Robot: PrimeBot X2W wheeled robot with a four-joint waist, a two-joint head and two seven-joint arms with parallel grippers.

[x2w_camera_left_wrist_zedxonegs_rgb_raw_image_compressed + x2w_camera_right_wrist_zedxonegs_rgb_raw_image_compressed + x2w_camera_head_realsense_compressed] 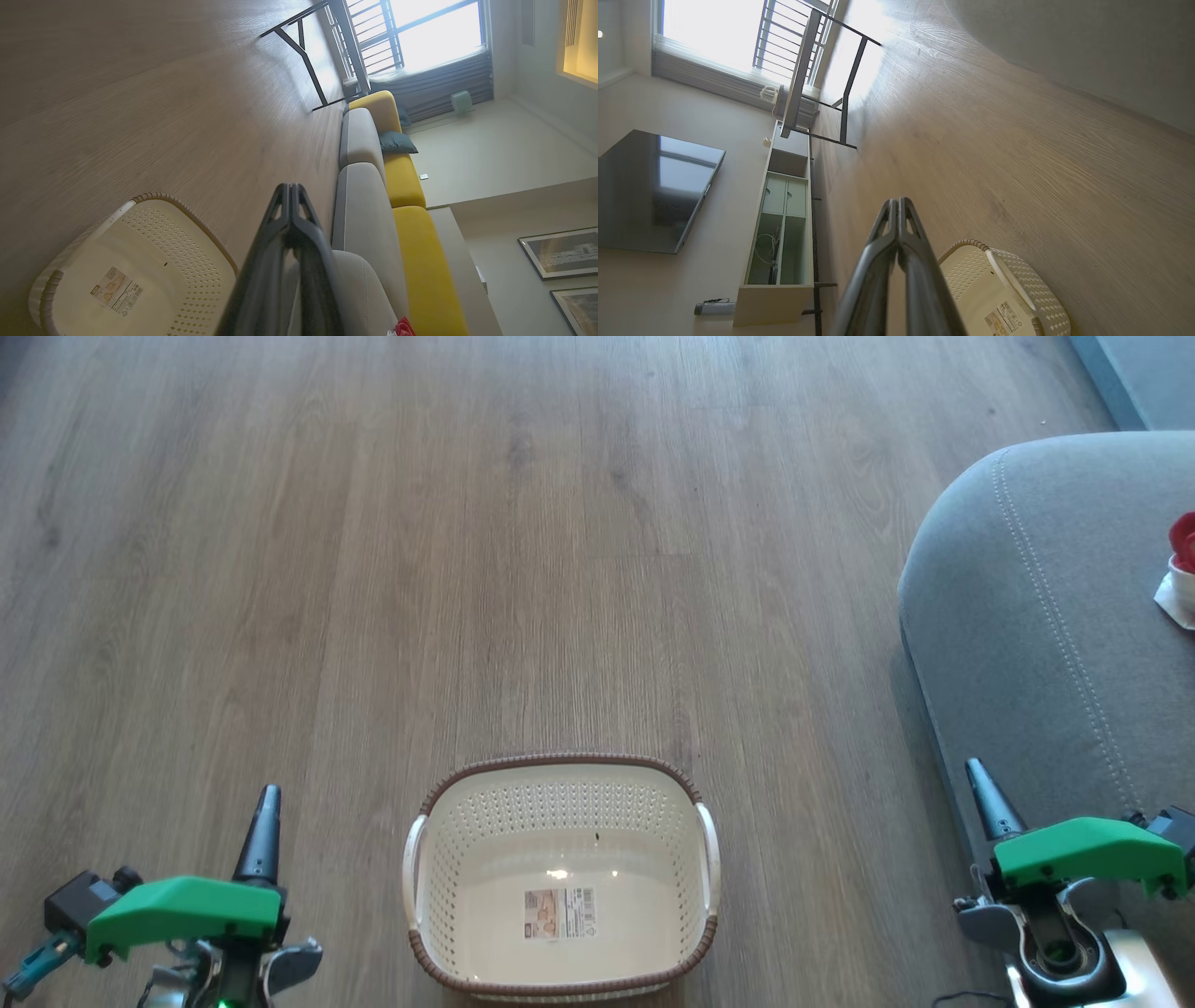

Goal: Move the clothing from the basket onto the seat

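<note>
In the head view, the basket (560,763) stands on the wooden floor (467,569) at the bottom middle. Its bare inside shows, with the label sticker (558,912) on the bottom. The seat (1027,616) is at the right side, well apart from the basket. The clothing (1182,565), red with a white piece, lies on the seat at the right edge of the view. The left gripper (268,803) is at the lower left and the right gripper (980,779) at the lower right, just beside the seat's front. Each one shows as one dark point.

In the left wrist view, the left gripper's fingers (275,242) are pressed together and hold nothing. The basket (140,201) is at the lower left, and the grey seat (359,210) runs beside a yellow backrest (406,182). A little of the red clothing (403,326) shows at the bottom.

In the right wrist view, the right gripper's fingers (878,252) are also pressed together, with nothing between them. The basket (1024,280) is at the lower right, on the floor.
</note>
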